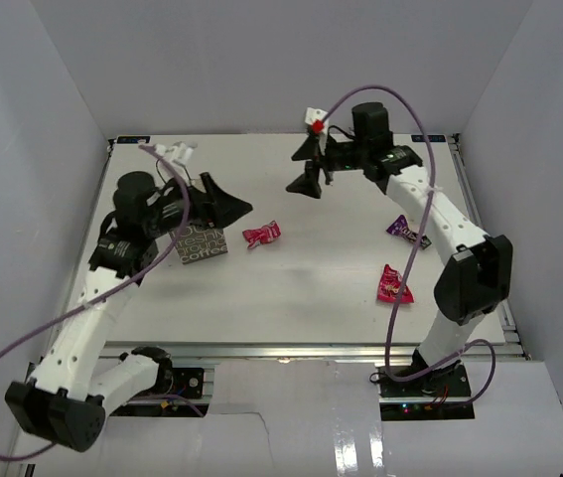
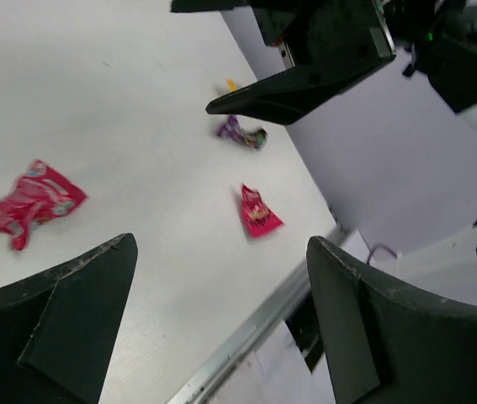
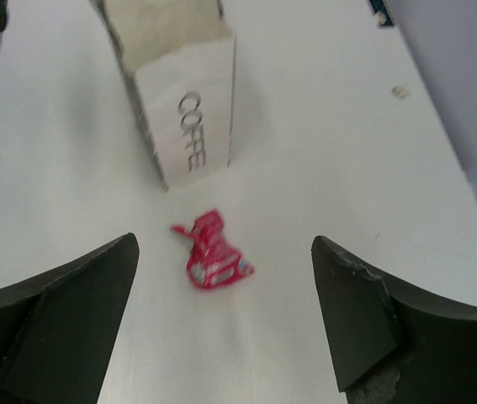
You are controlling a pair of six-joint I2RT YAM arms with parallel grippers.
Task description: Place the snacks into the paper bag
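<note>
Standing left of centre in the top view, the paper bag appears upright, long axis vertical, open mouth upward, lettered face toward the lower edge. A red packet lies just right of it. Above the bag, the left gripper is spread wide and empty. At upper centre, the right gripper is also spread, holding nothing.
</note>
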